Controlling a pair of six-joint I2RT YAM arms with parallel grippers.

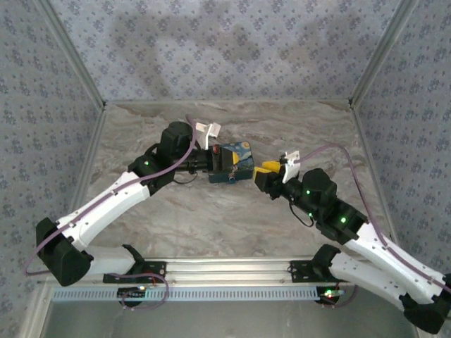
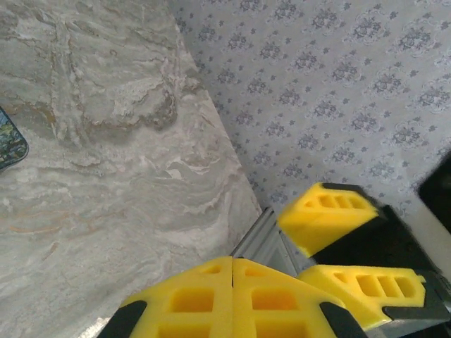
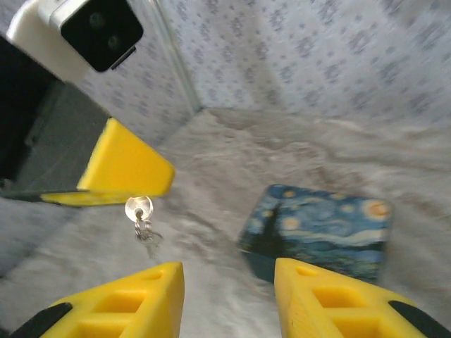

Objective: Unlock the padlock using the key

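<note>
Left gripper (image 2: 232,271) is clenching, key (image 3: 139,209) dangling off its tip over the front of the box (image 3: 317,232), probably presenting it to the right gripper (image 3: 229,271) hanging open. Can't tell if padlock's pinched inside.

- The place is a robotics lab test cell, not a home.
- Two white-and-black robot arms, the left arm (image 1: 113,201) and the right arm (image 1: 366,246), are bolted to a metal rail (image 1: 225,271) at the near edge of a marble-patterned worktop (image 1: 232,218).
- Papered panel walls (image 1: 232,49) in metal corner posts (image 1: 74,53) box it in.
- Loose purple cables (image 1: 356,176) run along the arms.
</note>
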